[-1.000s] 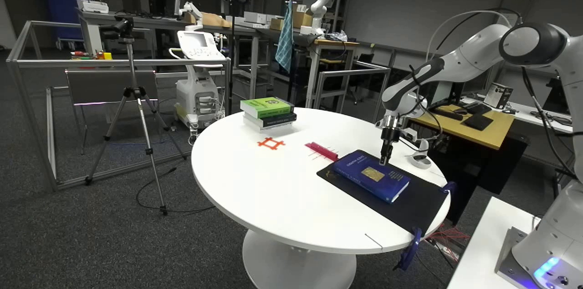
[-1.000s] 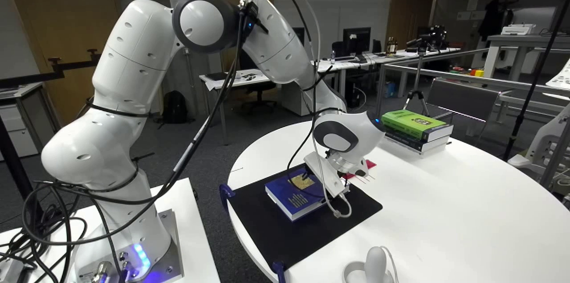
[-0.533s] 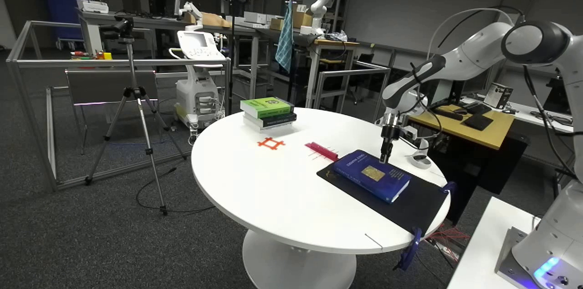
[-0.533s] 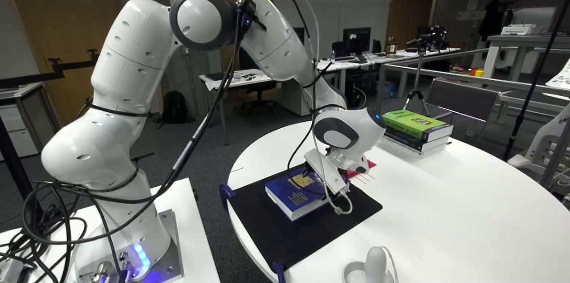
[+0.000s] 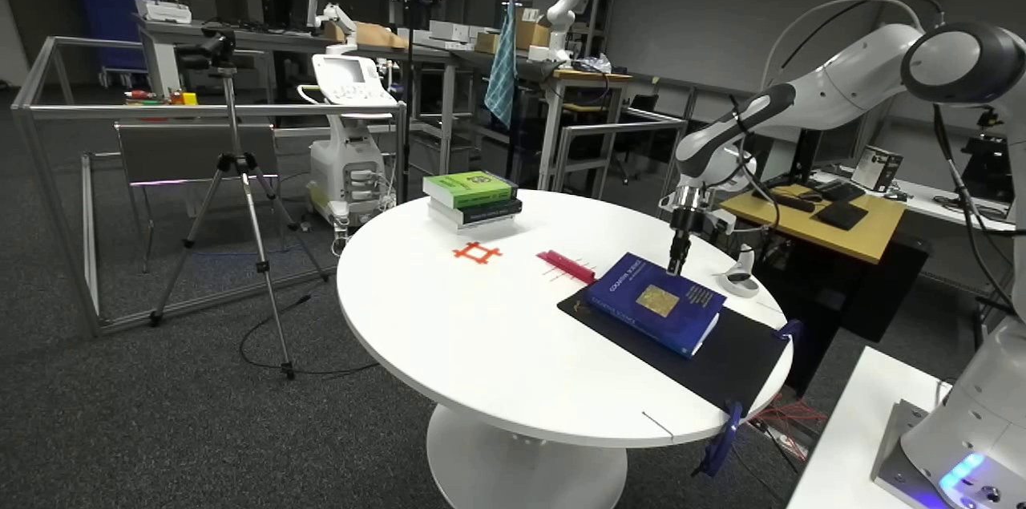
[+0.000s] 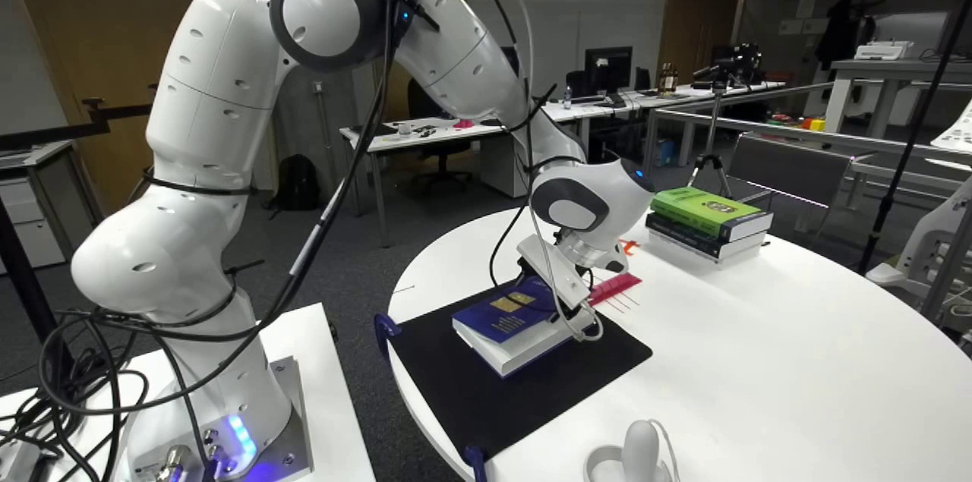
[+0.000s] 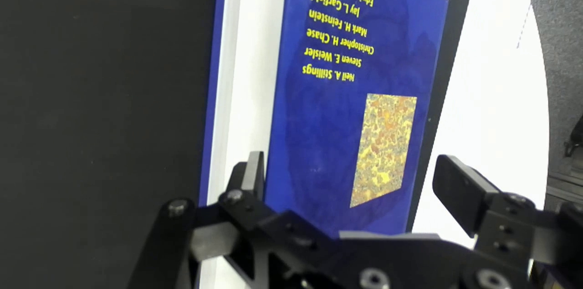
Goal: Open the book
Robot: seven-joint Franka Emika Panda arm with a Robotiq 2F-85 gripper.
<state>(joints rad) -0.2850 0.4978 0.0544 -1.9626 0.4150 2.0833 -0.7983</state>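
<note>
The book [image 5: 617, 296] lies on a black mat, dark blue with a gold patch at its centre; it shows in both exterior views [image 6: 493, 315]. Its front cover [image 7: 319, 134] is tilted up a little along the page side, with white pages [image 7: 255, 75] showing below the edge. My gripper [image 7: 353, 175] is open. In the wrist view, one finger [image 7: 253, 170] stands at the cover's free edge and seems to touch it; the other finger [image 7: 460, 189] is apart, beyond the spine side. In an exterior view my gripper [image 5: 675, 264] is at the book's far edge.
The black mat [image 5: 745, 365] is clamped to the round white table [image 5: 481, 333] by blue clamps [image 5: 721, 441]. A green-topped stack of books [image 5: 473, 192], a red strip [image 5: 566, 266] and an orange frame [image 5: 478, 252] lie further off. A white controller [image 6: 640, 452] stands near the mat.
My gripper has moved up and slightly back. The cover's free edge has risen with it, and more of the white pages shows.
</note>
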